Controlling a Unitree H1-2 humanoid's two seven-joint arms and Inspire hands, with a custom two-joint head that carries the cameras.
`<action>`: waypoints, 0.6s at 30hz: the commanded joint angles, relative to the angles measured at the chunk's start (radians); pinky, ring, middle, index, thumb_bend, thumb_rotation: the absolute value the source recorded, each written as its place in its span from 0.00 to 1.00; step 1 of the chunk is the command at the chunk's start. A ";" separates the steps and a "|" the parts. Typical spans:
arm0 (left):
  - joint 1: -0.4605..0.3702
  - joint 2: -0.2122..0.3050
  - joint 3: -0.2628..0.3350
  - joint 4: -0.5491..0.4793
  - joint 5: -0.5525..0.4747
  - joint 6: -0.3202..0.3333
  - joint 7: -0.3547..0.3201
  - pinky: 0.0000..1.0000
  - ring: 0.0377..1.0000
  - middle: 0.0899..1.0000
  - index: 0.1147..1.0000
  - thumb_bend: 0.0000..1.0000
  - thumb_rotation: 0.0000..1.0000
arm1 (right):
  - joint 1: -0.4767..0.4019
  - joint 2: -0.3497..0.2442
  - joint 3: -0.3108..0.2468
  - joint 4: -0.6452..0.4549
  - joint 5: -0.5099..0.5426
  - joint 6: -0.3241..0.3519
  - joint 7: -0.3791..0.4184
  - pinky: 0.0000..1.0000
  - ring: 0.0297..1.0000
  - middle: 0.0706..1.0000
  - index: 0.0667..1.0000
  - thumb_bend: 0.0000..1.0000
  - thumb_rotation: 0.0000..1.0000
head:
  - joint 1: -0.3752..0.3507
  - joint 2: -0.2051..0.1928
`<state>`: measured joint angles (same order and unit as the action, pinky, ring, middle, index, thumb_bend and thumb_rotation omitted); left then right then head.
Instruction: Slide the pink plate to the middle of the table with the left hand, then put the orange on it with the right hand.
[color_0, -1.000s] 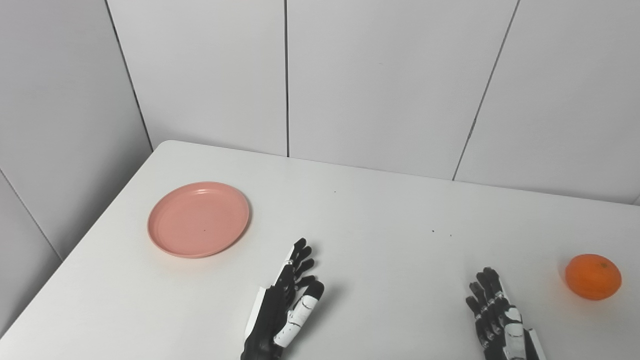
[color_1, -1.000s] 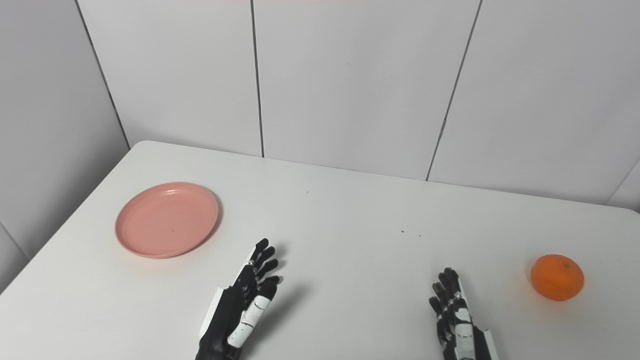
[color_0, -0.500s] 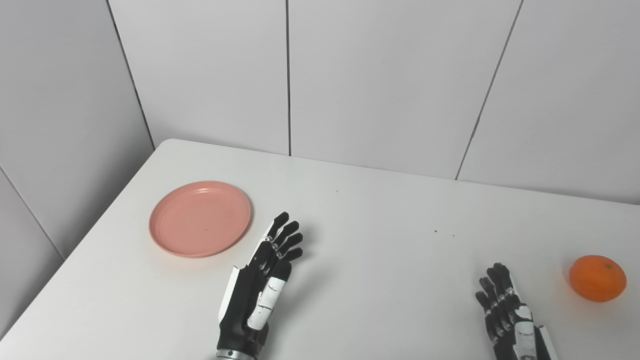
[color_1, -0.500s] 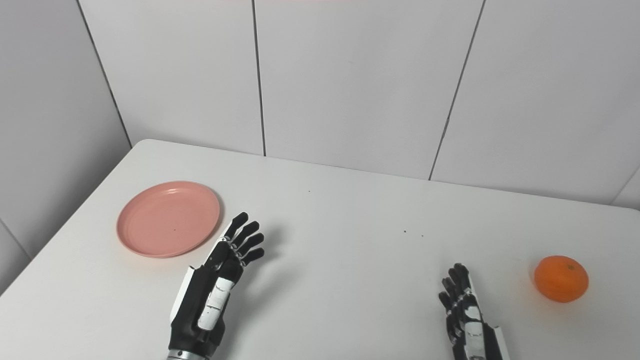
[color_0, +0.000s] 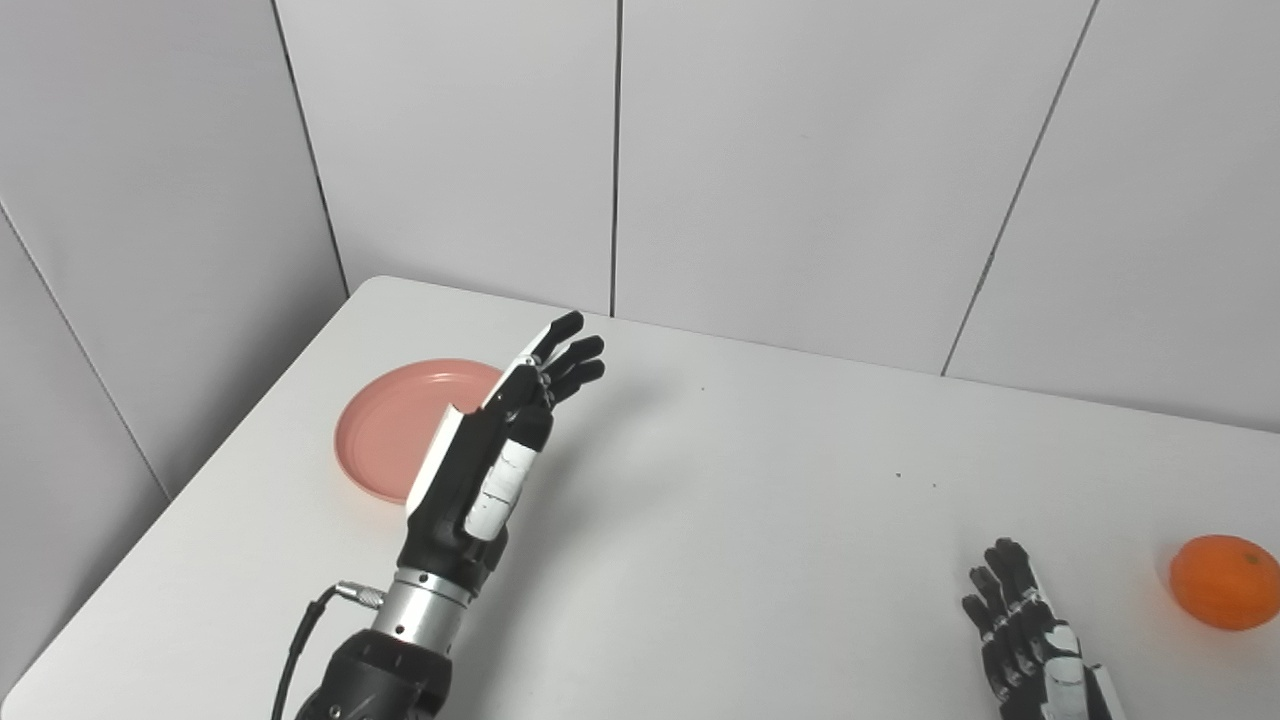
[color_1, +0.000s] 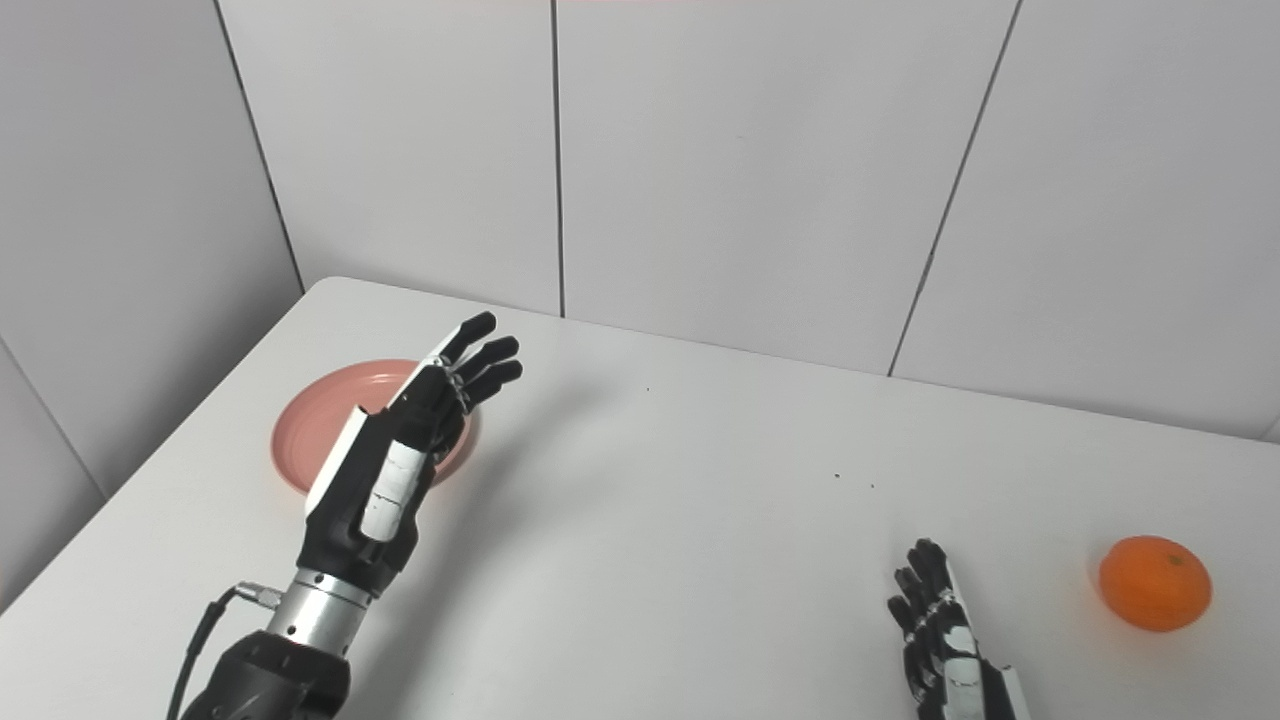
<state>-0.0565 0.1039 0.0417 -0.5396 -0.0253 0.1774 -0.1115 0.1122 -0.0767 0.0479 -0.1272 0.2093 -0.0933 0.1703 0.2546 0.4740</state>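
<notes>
The pink plate lies flat on the white table at the left side. My left hand is raised above the table, open with fingers stretched out, held edge-up. It hides the plate's right rim, and I cannot tell whether it touches the plate. The orange sits on the table at the far right. Near the bottom edge my right hand rests low, open and empty, a short way left of the orange.
Grey wall panels stand right behind the table's far edge. The table's left edge runs close to the plate. A cable hangs from the left wrist.
My left hand has risen and reached forward and left, from in front of the plate to over its right rim. The camera has also turned left. Right hand and orange stay put.
</notes>
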 joint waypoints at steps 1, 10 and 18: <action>-0.056 0.032 0.022 -0.009 -0.027 0.005 -0.005 0.91 0.86 0.85 0.84 1.00 0.96 | 0.040 -0.014 -0.008 0.083 -0.008 -0.027 0.013 1.00 0.99 0.99 0.96 0.73 1.00 | -0.001 0.000; -0.148 0.156 0.129 0.183 -0.152 -0.086 -0.046 0.86 0.86 0.86 0.85 1.00 0.93 | 0.041 -0.011 -0.010 0.085 -0.011 -0.030 0.016 1.00 0.99 0.98 0.95 0.73 1.00 | -0.003 0.000; -0.228 0.226 0.174 0.382 -0.253 -0.172 -0.109 0.81 0.83 0.85 0.84 1.00 0.91 | 0.044 -0.010 -0.013 0.086 -0.005 -0.026 0.023 1.00 0.99 0.98 0.95 0.73 1.00 | 0.002 -0.006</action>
<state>-0.2400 0.3065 0.2042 -0.1559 -0.2542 0.0527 -0.2068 0.1125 -0.0779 0.0432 -0.1231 0.2007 -0.0934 0.1816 0.2577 0.4663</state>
